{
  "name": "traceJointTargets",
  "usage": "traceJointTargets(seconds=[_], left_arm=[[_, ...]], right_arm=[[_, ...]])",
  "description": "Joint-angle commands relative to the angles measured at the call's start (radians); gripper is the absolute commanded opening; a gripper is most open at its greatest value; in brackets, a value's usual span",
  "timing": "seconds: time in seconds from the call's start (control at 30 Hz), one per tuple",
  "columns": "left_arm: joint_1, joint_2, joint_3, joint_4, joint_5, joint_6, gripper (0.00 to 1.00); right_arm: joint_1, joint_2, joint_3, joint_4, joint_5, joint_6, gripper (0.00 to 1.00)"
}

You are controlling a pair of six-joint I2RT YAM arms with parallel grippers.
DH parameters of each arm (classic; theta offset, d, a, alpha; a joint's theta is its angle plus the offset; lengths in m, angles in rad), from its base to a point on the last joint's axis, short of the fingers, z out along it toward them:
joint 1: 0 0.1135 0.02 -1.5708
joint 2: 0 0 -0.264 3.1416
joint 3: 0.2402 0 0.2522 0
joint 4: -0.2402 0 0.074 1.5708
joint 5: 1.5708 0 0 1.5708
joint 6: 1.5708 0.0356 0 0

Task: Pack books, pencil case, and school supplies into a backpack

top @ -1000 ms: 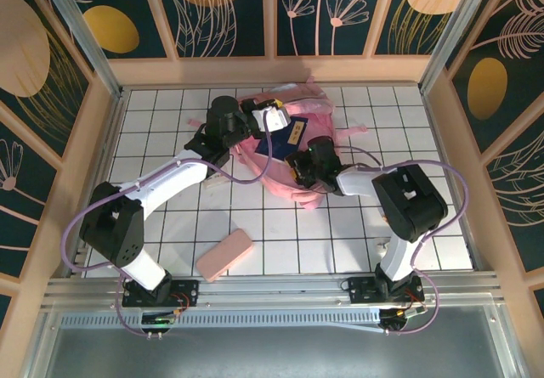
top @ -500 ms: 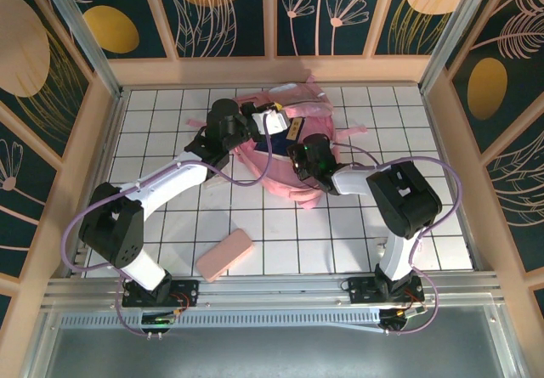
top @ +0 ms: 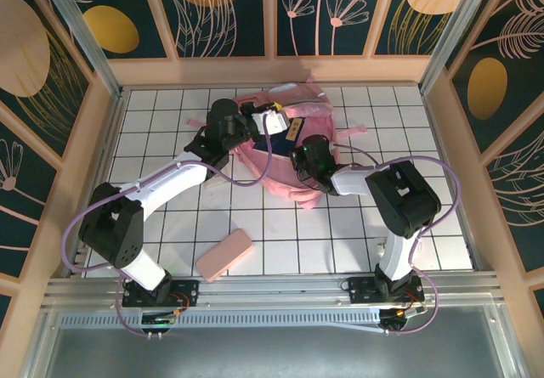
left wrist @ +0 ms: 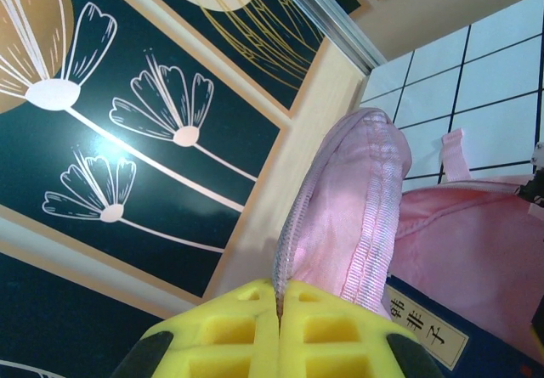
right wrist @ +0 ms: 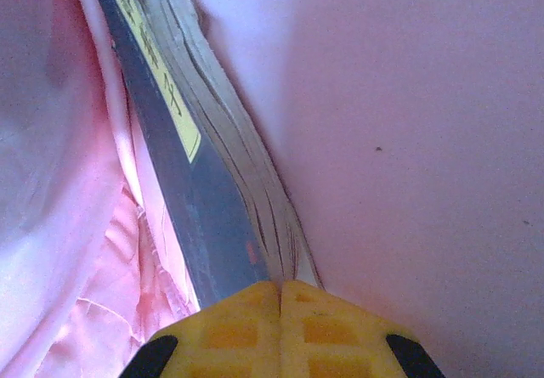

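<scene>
Book (right wrist: 204, 208) inside backpack (top: 289, 184) at counter's (top: 170, 217) far edge.
Left hand (left wrist: 279, 310) is pinching the zipper rim (left wrist: 374, 191) to prop it open; right hand (right wrist: 280, 310) is shut empty against the book, which is already inside.

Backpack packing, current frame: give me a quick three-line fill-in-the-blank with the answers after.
1. The left tool is ___ on the backpack's zipper edge.
2. The right tool is shut empty against the book, whose label is ___.
3. The pencil case lies on the table, ___ the backpack.
Missing words: shut; yellow; outside.
</scene>
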Motion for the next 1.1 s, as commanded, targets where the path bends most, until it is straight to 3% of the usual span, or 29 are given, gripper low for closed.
traceJointTargets(seconds=[0.0,0.1,0.23,0.33,0.57,0.77,0.83,0.9,0.93,0.97,1.0,1.07], left_arm=[[-0.004,-0.057,0.004,0.087,0.022,0.022,0.0],[-0.003,-0.064,0.003,0.065,0.033,0.04,0.0],[-0.003,-0.068,0.009,0.041,0.025,0.048,0.0],[-0.001,-0.068,0.011,0.039,0.011,0.048,0.0],[0.0,-0.067,0.015,0.034,0.002,0.04,0.0],[0.006,-0.06,0.028,0.013,-0.004,0.055,0.0],[0.011,-0.057,0.029,0.016,-0.007,0.053,0.0],[0.015,-0.055,0.028,0.021,-0.007,0.046,0.0],[0.015,-0.054,0.025,0.025,-0.005,0.044,0.0],[0.016,-0.054,0.022,0.029,-0.002,0.04,0.0],[0.015,-0.052,0.018,0.036,0.002,0.036,0.0],[0.015,-0.048,0.014,0.043,0.015,0.026,0.0]], right_arm=[[-0.025,-0.02,0.011,0.012,-0.005,-0.108,0.0],[-0.101,-0.021,0.077,-0.023,-0.122,-0.323,0.0],[-0.2,0.038,0.21,-0.097,-0.454,-0.622,0.0],[-0.221,0.081,0.312,-0.248,-0.63,-0.817,0.0],[-0.268,0.14,0.36,-0.258,-0.96,-0.918,0.0],[-0.283,0.176,0.478,-0.429,-1.02,-1.029,0.0],[-0.286,0.161,0.486,-0.482,-0.957,-1.046,0.0],[-0.29,0.133,0.464,-0.531,-0.792,-1.057,0.0],[-0.294,0.115,0.44,-0.531,-0.69,-1.035,0.03],[-0.297,0.093,0.399,-0.5,-0.619,-0.997,0.19],[-0.298,0.07,0.358,-0.461,-0.561,-0.939,0.28],[-0.276,0.023,0.284,-0.382,-0.508,-0.836,0.37]])
